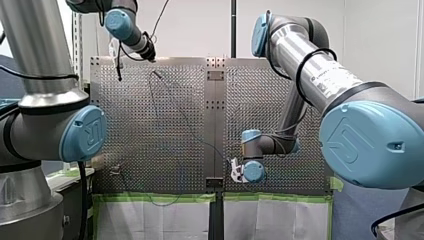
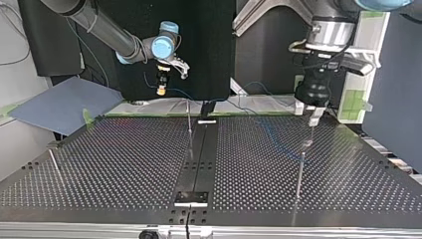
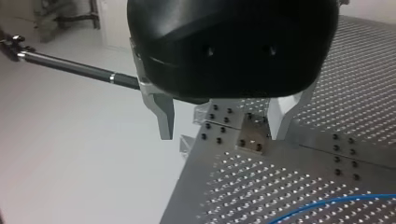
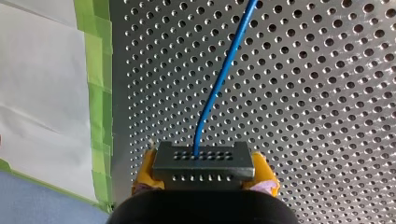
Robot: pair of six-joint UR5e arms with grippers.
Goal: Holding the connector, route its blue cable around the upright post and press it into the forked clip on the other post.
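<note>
At the top view's left a thin slanted rod (image 2: 53,163) rises from the perforated table (image 2: 124,164). Further right, over the table's far edge, my right gripper (image 2: 160,89) hangs pointing down. In the right wrist view its yellow pads (image 4: 145,169) are clamped on the connector (image 4: 203,161), a dark grey block held off the table. The block's long axis runs crosswise from one pad to the other, and its face with rows of small holes points ahead of the gripper, toward the table. The blue cable (image 4: 219,79) leaves the middle of that face and runs straight on ahead over the holes, with green tape (image 4: 98,93) and white paper (image 4: 42,93) off to one side. Near the middle of the top view stands the upright post (image 2: 189,122), thin and vertical. Further right, my left gripper (image 2: 314,118), black with metal fingers (image 3: 164,116), hangs over the second post (image 2: 300,174), whose top fitting is too small to make out. In the left wrist view its fingers stand apart with nothing between them, and a stretch of the cable lies on the table below.
</note>
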